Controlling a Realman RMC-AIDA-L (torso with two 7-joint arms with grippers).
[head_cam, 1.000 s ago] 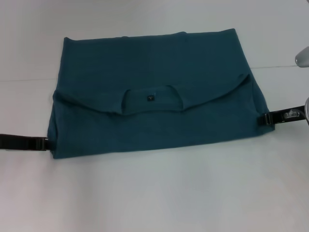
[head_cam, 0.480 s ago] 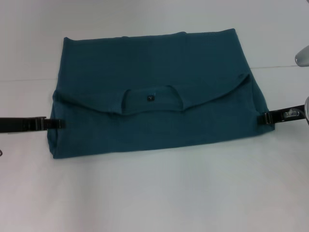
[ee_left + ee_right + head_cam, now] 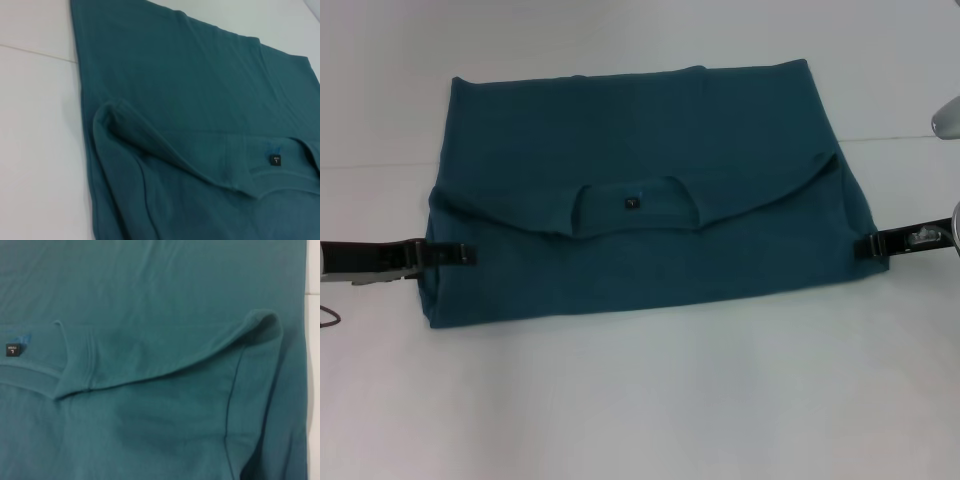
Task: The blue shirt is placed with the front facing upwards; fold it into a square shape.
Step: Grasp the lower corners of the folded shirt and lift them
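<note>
The blue shirt (image 3: 640, 150) lies flat on the white table, its collar half folded toward me over the body. The small dark neck label (image 3: 630, 203) faces up in the middle. A letter L shows on it. My left gripper (image 3: 460, 255) reaches in from the left and lies over the shirt's left edge, at the fold's end. My right gripper (image 3: 868, 246) sits at the shirt's right edge, near the front-right corner. The left wrist view shows the shirt (image 3: 190, 90), its folded corner and the label (image 3: 275, 160). The right wrist view shows the shirt (image 3: 150, 300), the other folded corner and the label (image 3: 11, 349).
The white table (image 3: 640, 400) stretches in front of the shirt and on both sides. A seam line (image 3: 380, 165) crosses the table behind the left arm. A grey metal part (image 3: 947, 115) shows at the right border.
My left gripper has moved up along the shirt's left side and inward, from beside the front-left corner onto the edge at the fold. The right gripper and the shirt have stayed put.
</note>
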